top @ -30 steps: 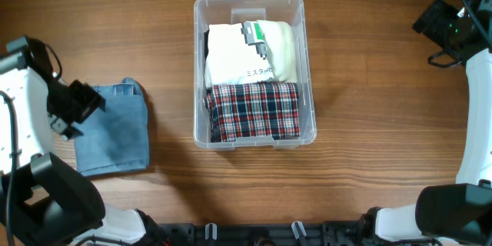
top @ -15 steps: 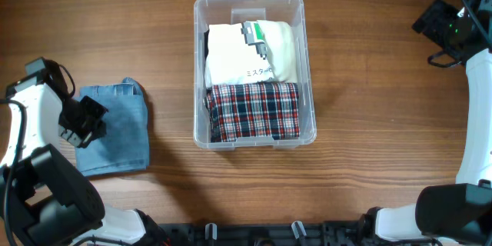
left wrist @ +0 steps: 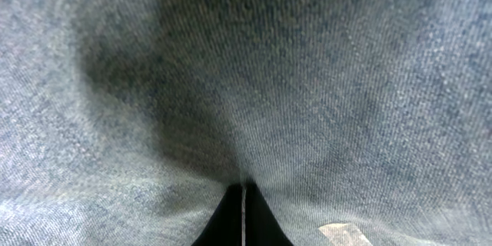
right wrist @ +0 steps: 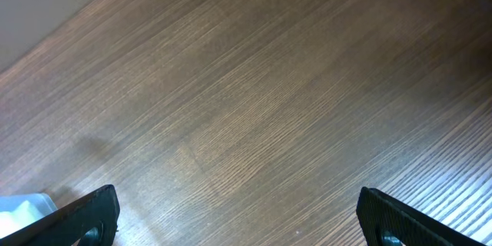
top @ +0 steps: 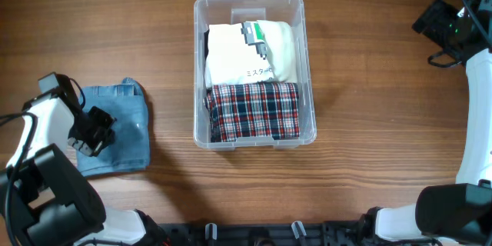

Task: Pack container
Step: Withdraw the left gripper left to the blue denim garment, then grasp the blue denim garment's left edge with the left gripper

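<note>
Over the last second the left hand (top: 94,131) has been brought in from the left edge of the worktop (top: 384,123) and lowered onto the folded denim garment (top: 127,123). In the left wrist view its fingertips (left wrist: 243,219) are seen pressed together against the cloth, with denim filling the frame. Whether a fold is actually pinched cannot be told. From this it is judged that the denim is about to be picked up, and that it is the last piece still to be packed.

Nothing else has been shifted. The right hand (top: 440,23) is held over bare wood at the far right, its fingers (right wrist: 84,211) spread wide apart and empty.

One container (top: 247,8) is counted, standing at the middle of the worktop, well apart from the denim. Three things are seen inside it:
- two white folded garments (top: 242,58) at the far end, one with a small grey-and-green print
- one plaid cloth (top: 254,111) at the near end

One denim piece lies outside the container, to its left.
</note>
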You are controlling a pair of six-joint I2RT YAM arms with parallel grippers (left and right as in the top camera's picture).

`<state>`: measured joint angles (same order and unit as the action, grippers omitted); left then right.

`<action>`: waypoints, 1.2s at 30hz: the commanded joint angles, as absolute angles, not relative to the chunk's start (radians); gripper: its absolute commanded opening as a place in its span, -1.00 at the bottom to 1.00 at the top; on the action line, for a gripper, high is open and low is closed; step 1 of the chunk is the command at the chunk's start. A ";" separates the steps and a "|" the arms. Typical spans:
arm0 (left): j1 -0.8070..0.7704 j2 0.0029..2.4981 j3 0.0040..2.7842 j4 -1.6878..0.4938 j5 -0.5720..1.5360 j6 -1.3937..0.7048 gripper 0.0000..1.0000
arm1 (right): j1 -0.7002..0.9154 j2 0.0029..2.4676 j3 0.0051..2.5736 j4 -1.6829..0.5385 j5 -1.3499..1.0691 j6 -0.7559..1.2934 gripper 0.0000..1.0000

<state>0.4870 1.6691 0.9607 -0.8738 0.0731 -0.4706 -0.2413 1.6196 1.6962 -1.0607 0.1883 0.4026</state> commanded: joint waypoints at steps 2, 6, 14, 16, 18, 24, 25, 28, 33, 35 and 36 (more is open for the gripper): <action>0.471 1.682 0.908 -0.786 0.212 -0.529 -0.92 | -0.246 1.631 1.693 -1.058 0.209 0.395 1.00; 0.420 1.682 0.907 -0.710 0.255 -0.609 -0.92 | -0.246 1.631 1.693 -1.058 0.210 0.395 1.00; 0.281 1.682 0.907 -0.499 0.258 -0.781 -0.92 | -0.246 1.631 1.693 -1.058 0.210 0.395 0.99; 0.270 1.682 0.907 -0.458 0.258 -0.798 -0.92 | -0.246 1.631 1.693 -1.058 0.210 0.395 0.99; 0.274 1.681 0.912 -0.429 0.258 -0.797 -0.92 | -0.246 1.631 1.693 -1.058 0.210 0.395 0.99; 0.320 1.628 0.955 -0.431 0.373 -0.689 -0.92 | -0.246 1.631 1.693 -1.058 0.209 0.395 1.00; 0.332 1.603 0.963 -0.434 0.406 -0.656 -0.92 | -0.246 1.631 1.693 -1.058 0.209 0.395 0.99; 0.365 1.525 0.975 -0.473 0.456 -0.572 -0.70 | -0.246 1.631 1.693 -1.058 0.210 0.395 1.00; 0.440 1.390 0.976 -0.593 0.453 -0.422 0.53 | -0.246 1.631 1.693 -1.058 0.210 0.395 0.99; 0.476 1.350 0.976 -0.631 0.452 -0.390 0.82 | -0.246 1.631 1.693 -1.058 0.209 0.395 0.99; 0.491 1.338 0.976 -0.648 0.452 -0.365 0.82 | -0.246 1.631 1.693 -1.058 0.210 0.395 1.00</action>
